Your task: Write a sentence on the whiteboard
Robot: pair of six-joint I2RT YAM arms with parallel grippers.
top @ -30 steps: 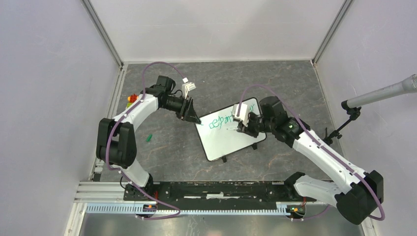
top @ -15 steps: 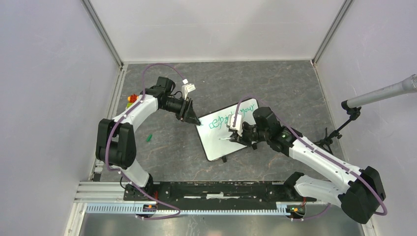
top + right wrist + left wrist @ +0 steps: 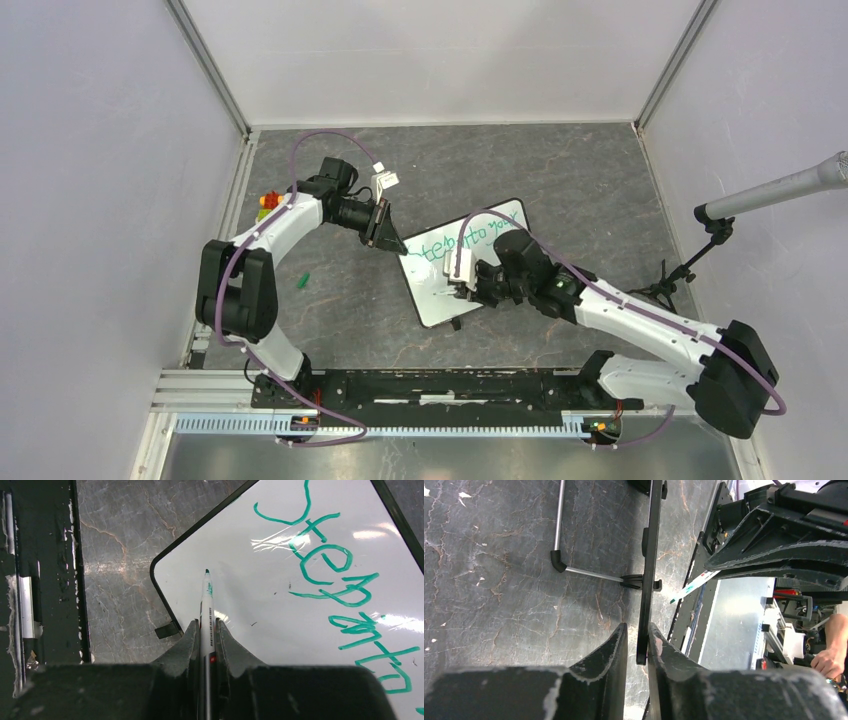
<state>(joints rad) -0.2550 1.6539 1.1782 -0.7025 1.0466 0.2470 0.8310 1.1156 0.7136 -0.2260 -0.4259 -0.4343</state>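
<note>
The whiteboard stands tilted in the middle of the table. The sentence is one line of green words along its top. My left gripper is shut on the board's top left corner. In the left wrist view the board is a thin dark strip held edge-on between the fingers of my left gripper. My right gripper is shut on a green marker. The marker's tip is at the blank lower left part of the whiteboard, below the sentence.
A small green cap lies on the table left of the board. A red and yellow object sits by the left wall. A microphone stand stands at the right. The board's wire stand rests on the table. A black rail runs along the near edge.
My right gripper has carried the marker left and nearer along the board, from just below the green line to the blank lower left area. The left arm has not moved.
</note>
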